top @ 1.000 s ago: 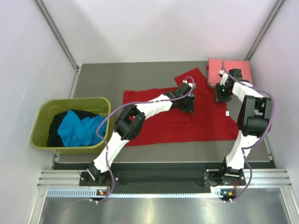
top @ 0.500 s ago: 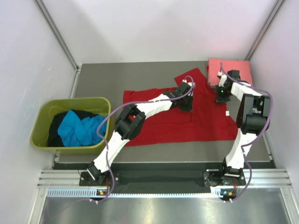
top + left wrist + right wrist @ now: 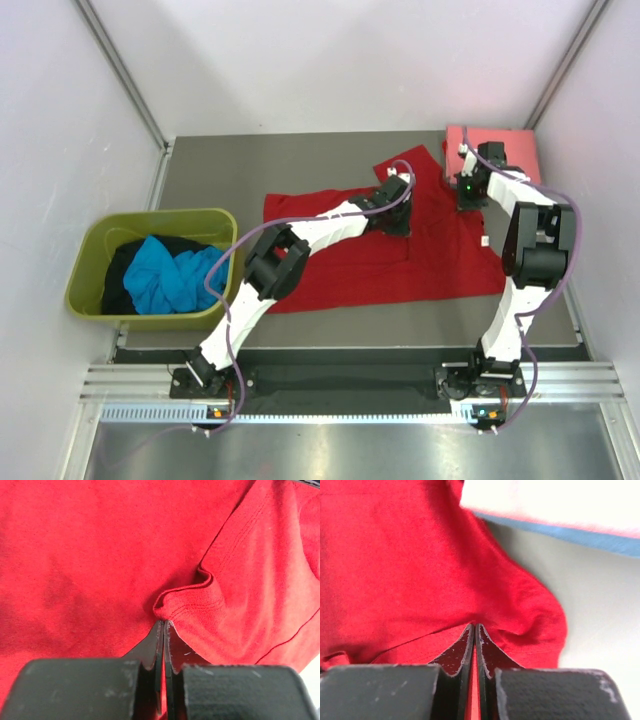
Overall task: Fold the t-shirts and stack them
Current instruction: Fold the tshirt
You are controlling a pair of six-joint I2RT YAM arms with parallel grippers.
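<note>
A bright red t-shirt (image 3: 400, 262) lies spread across the middle of the table. My left gripper (image 3: 396, 208) is down on its far part, shut, and in the left wrist view the jaws (image 3: 163, 623) pinch a puckered hem fold of the red cloth (image 3: 100, 555). My right gripper (image 3: 468, 196) is at the shirt's far right edge, shut on a ridge of red cloth (image 3: 395, 555) at its tips (image 3: 474, 626). A folded salmon-pink t-shirt (image 3: 512, 150) lies at the back right corner. A blue layer (image 3: 570, 534) shows beneath it in the right wrist view.
An olive-green tub (image 3: 92, 252) stands at the left, holding a crumpled turquoise shirt (image 3: 165, 275) on a black one (image 3: 122, 285). Bare grey table (image 3: 280, 165) runs behind the red shirt. White walls close in the back and both sides.
Both grippers have gone from open to shut on the red cloth. The right gripper has shifted slightly toward the back, the left one barely.
</note>
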